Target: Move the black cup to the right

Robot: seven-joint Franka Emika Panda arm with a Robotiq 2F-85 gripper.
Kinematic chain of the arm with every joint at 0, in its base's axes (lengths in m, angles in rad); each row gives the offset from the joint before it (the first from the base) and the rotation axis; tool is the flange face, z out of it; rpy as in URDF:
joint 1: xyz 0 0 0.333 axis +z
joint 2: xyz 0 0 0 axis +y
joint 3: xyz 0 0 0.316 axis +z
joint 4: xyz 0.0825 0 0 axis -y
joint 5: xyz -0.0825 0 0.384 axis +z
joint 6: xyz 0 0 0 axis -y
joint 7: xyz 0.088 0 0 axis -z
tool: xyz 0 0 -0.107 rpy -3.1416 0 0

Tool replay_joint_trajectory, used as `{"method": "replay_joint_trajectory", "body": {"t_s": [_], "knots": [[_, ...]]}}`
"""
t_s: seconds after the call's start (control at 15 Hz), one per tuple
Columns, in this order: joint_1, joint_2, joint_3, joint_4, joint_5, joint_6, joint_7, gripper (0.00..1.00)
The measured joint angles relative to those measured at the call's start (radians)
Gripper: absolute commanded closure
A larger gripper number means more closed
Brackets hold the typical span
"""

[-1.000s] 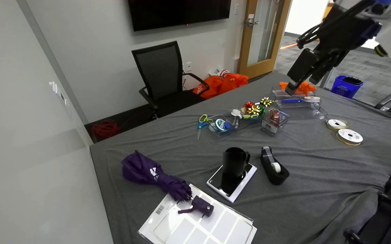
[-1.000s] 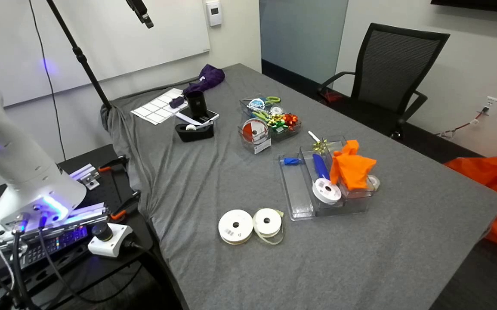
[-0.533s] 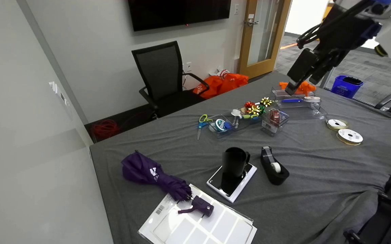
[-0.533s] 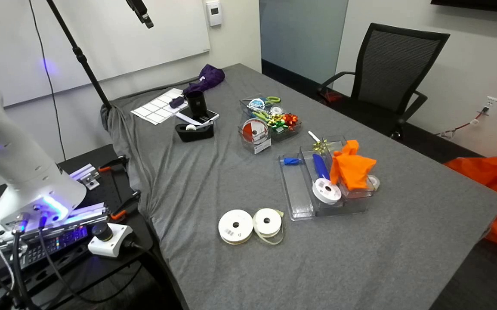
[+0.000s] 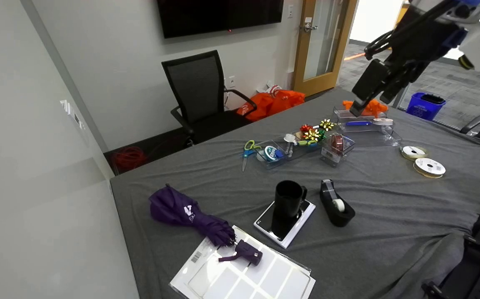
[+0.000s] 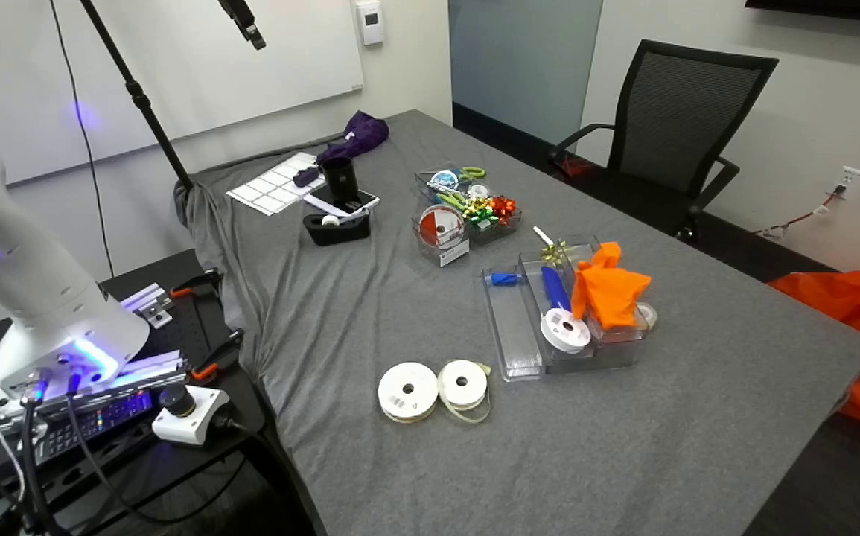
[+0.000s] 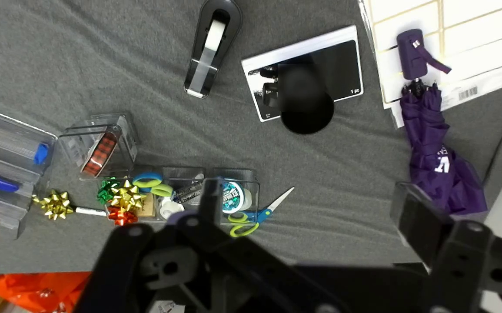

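Black mug (image 5: 288, 201): on the grey-clothed counter (image 5: 206, 174), upright atop a flat white-edged package (image 5: 269, 229). Long axis vertical, mouth up; in an exterior view the handle faces the tape dispenser (image 5: 339, 216).

Hand (image 7: 312, 202): fingers spread wide, nothing held. In the wrist view the mug lies outside the gap between the fingertips, above it in the frame; in an exterior view the hand (image 5: 370, 105) is raised, well apart from the mug.

Edges and room: the mug sits well in from the counter's visible edges. Label sheets (image 5: 244, 286), partly overlain by a folded purple umbrella (image 5: 173, 209), lie near one end of the package; the dispenser is just beside the opposite end, apart. A narrow strip of counter shows in each gap. A broad stretch of counter runs between the mug and the scissors (image 5: 247, 153).
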Motion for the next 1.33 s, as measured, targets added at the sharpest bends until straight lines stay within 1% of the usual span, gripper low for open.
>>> {"method": "replay_joint_trajectory", "body": {"t_s": [0.2,0.47,0.67,0.8,1.13,1.33], "knots": [[-0.004,0.031,-0.011,0.000,0.000,0.018,0.073,0.00],[-0.006,0.119,-0.049,0.001,0.022,0.126,0.155,0.00],[-0.006,0.207,-0.075,0.010,0.069,0.198,0.203,0.00],[-0.005,0.270,-0.083,0.016,0.087,0.219,0.249,0.00],[0.009,0.421,-0.095,0.030,0.083,0.237,0.345,0.00],[0.019,0.494,-0.121,0.039,0.081,0.284,0.353,0.00]]}}
